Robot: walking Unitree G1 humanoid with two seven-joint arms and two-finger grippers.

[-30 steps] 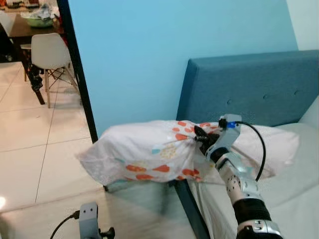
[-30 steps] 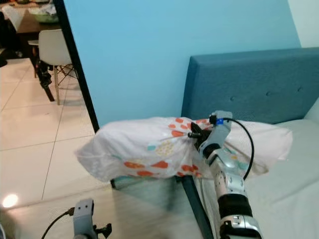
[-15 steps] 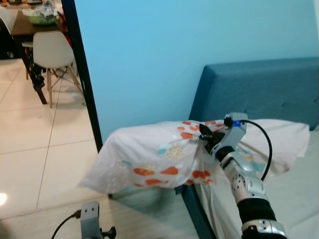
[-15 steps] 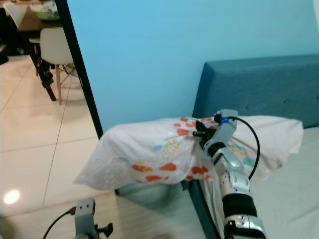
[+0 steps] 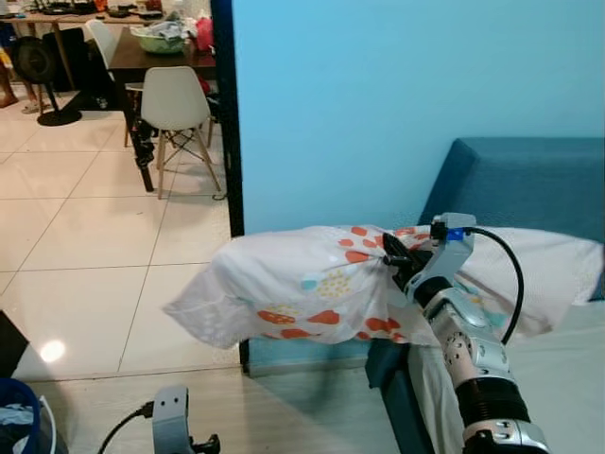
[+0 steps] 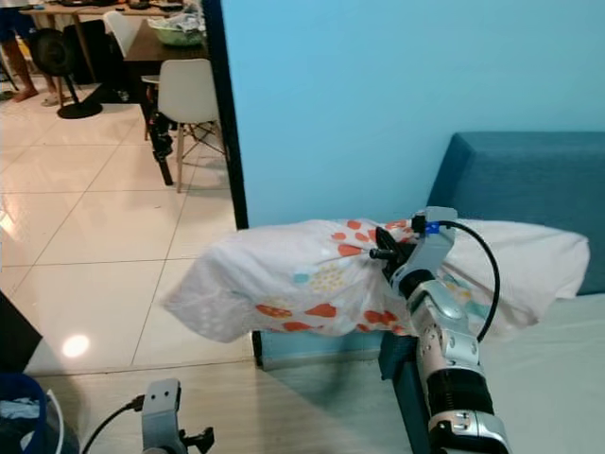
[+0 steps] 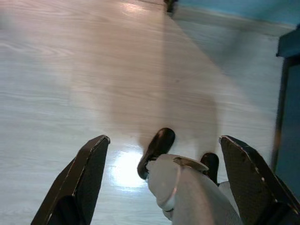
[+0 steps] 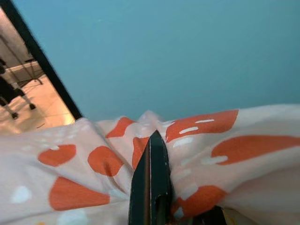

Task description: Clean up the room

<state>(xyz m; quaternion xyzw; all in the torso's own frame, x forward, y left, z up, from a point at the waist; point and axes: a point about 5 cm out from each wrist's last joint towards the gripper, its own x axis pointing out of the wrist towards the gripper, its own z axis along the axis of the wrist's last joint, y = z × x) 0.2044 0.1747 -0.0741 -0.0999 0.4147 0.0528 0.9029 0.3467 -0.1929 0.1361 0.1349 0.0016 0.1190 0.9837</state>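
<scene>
The right gripper (image 5: pixel 390 257) is pinching a fold of the white pillow printed with orange and teal shapes (image 5: pixel 312 298), its two black fingers (image 8: pixel 151 187) closed tight together on the bunched cloth, as the right wrist view shows. The pillow is hanging lifted, its far right end lying over the white mattress (image 6: pixel 558 378) and its near left end jutting out past the bed over the pale wood-look floor (image 5: pixel 284 416). Gripping near the middle of the top seam is presumably keeping the soft mass from folding out of the grasp while it is being carried to its place at the head of the bed.

The left gripper (image 7: pixel 161 180) is hanging low at the robot's side with its fingers spread wide, holding nothing and pointing down at the floor.

The blue padded headboard (image 5: pixel 529 184) is standing at the far right, and the light blue wall (image 5: pixel 397 95) is closing off the space directly behind the pillow. To the far left, a dark door frame (image 5: pixel 227 123) is opening onto a tiled room with a white chair (image 5: pixel 177 109) and a dark table (image 5: pixel 156 61). A blue bin (image 5: pixel 17 426) is sitting at the near left corner. The bed's dark frame corner (image 6: pixel 402 374) and the wall are likely the nearest obstacles to swinging the pillow.
</scene>
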